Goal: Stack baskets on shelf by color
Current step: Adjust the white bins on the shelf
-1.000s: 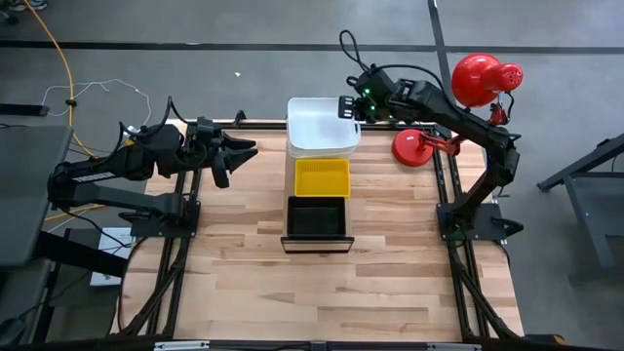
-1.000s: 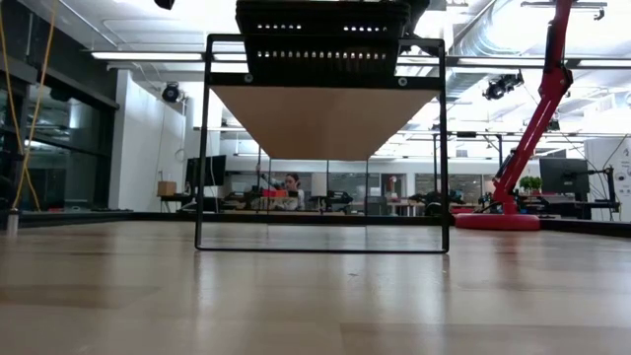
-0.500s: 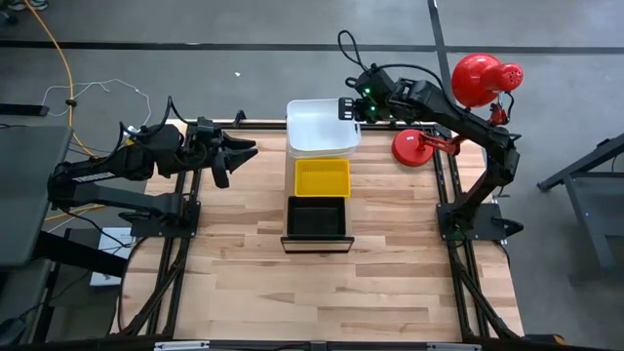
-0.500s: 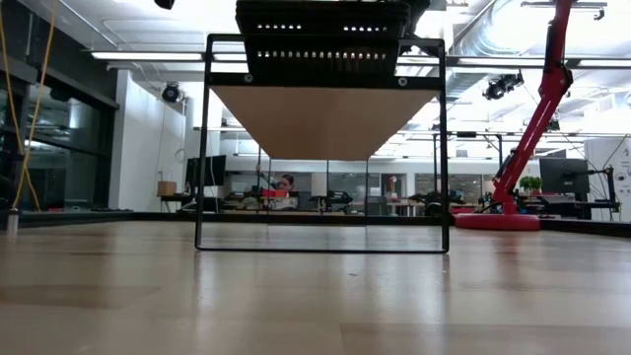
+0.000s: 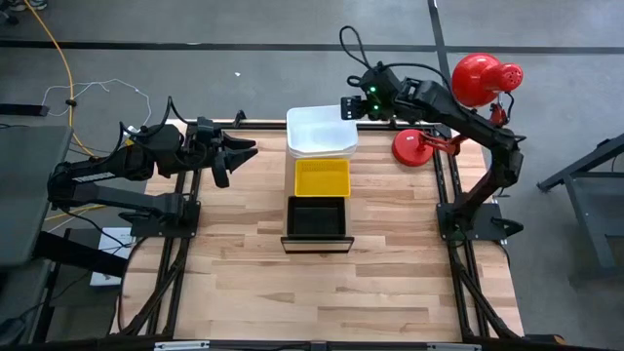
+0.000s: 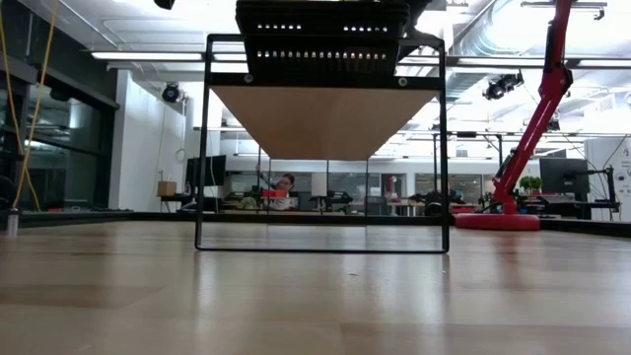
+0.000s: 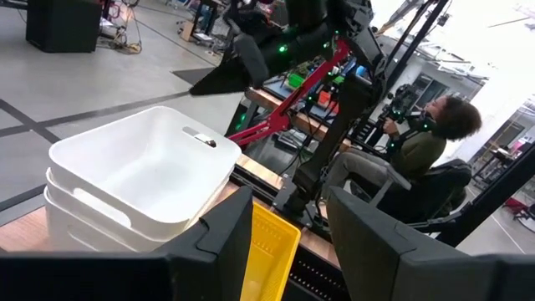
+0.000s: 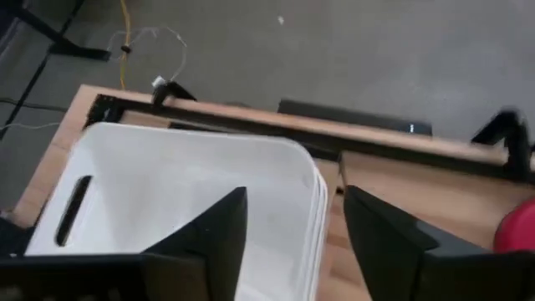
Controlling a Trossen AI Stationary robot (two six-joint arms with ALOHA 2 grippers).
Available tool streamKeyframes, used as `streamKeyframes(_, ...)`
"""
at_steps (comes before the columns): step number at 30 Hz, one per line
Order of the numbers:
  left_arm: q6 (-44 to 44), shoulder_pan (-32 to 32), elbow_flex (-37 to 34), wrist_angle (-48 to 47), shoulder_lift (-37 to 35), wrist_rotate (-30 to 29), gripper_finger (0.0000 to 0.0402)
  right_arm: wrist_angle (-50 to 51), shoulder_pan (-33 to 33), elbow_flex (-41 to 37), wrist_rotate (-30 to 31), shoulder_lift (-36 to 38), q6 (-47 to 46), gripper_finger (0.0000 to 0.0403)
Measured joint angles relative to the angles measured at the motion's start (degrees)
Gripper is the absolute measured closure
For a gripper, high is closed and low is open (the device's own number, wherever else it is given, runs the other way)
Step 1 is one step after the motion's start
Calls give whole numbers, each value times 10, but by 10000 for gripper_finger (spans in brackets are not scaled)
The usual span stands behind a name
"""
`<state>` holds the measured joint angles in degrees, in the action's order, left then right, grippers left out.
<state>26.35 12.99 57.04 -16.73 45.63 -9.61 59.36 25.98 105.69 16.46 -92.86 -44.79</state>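
Three colours of baskets sit in a row on the shelf point(image 6: 320, 123). A stack of white baskets point(image 5: 322, 132) stands at its far end, with a yellow basket point(image 5: 322, 177) in the middle and a black basket point(image 5: 316, 216) at the near end. My right gripper point(image 8: 292, 238) hovers open over the white stack's far right corner, one finger on either side of the top basket's right rim point(image 8: 318, 201), and I see no touch. My left gripper point(image 7: 284, 242) waits open at the table's left, pointing level at the white stack point(image 7: 142, 192).
A red lamp point(image 5: 485, 78) and its red round base point(image 5: 414, 146) stand at the far right, beside my right arm. A person point(image 7: 422, 146) sits beyond the table's far edge. Bare tabletop point(image 5: 322, 292) lies in front of the shelf.
The top white basket has dropped a little and now sits level on the white stack. My right gripper has stayed over the stack's far right corner. The left arm has kept still.
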Motion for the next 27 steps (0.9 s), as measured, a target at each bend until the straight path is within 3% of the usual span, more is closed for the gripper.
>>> streamKeyframes(8,0,0,0,-2,0,-4,259,47,-38,0,9,39,137,200)
streamKeyframes(11,-4,0,0,-2,0,-12,259,70,-74,-34,28,57,174,225)
streamKeyframes(14,-4,0,0,-2,0,-15,259,57,-108,-119,52,106,167,278)
streamKeyframes(19,-12,0,0,-2,0,-17,259,-120,-157,-316,72,240,103,389)
streamKeyframes(23,-32,0,0,-2,0,-25,259,-312,-160,-463,81,308,53,390)
streamKeyframes(27,-53,0,0,-1,0,-45,259,-402,-132,-550,102,307,6,399)
